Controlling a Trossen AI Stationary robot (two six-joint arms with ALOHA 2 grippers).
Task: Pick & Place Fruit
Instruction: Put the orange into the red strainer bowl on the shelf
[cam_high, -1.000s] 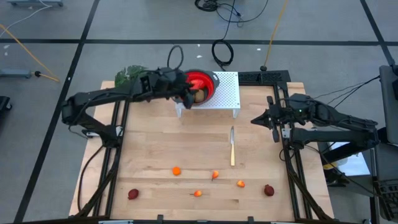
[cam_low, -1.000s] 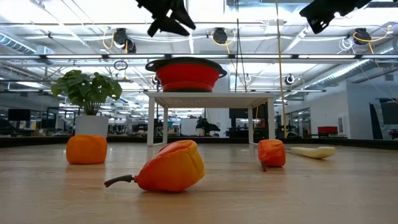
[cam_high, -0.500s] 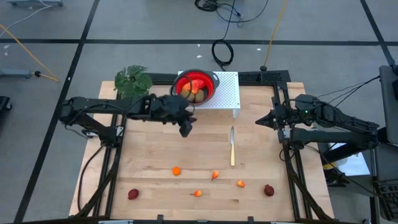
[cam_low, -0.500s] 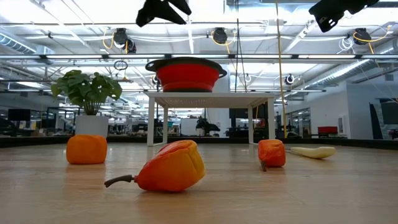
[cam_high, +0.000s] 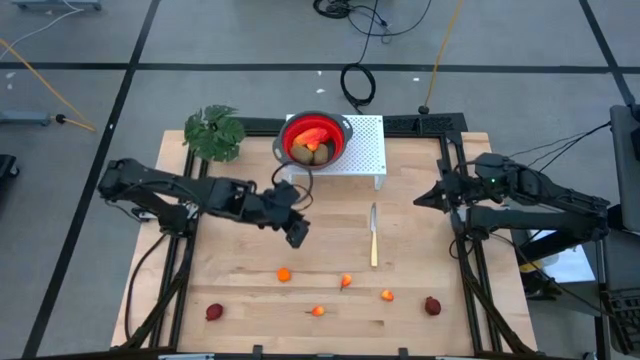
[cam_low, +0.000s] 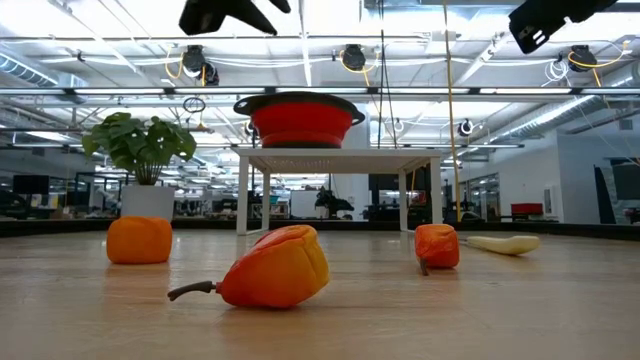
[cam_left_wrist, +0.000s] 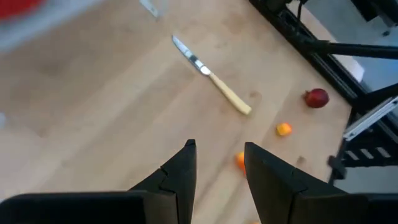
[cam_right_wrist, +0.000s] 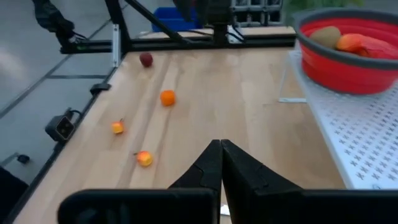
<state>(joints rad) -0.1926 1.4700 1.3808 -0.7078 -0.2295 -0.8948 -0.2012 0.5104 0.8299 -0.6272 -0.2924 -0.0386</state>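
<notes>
- High view: the left gripper is hovering empty over the middle of the desk, between the white rack at the far edge and the loose fruit near the front edge. Six pieces are lying there: an orange one, a stemmed orange one, two more small orange ones, and a dark-red one towards each front corner. The red bowl on the rack is already holding a few fruits. The right gripper is waiting by the right edge. A knife is lying between the arms, and a plant is standing at the far left corner.
- Low view: alone here, the fruits are showing their shape. The stemmed orange one is looking plump, smooth and probably light, likely to roll or slip; gripping across its widest part, not the stem, seems wisest.
- Left wrist view: only here are the left fingers showing clearly, standing apart with nothing between them, the knife lying beyond.
- Right wrist view: the right fingers are pressing together, holding nothing; the bowl's contents, a brown fruit and a red-yellow one, are showing plainly.
</notes>
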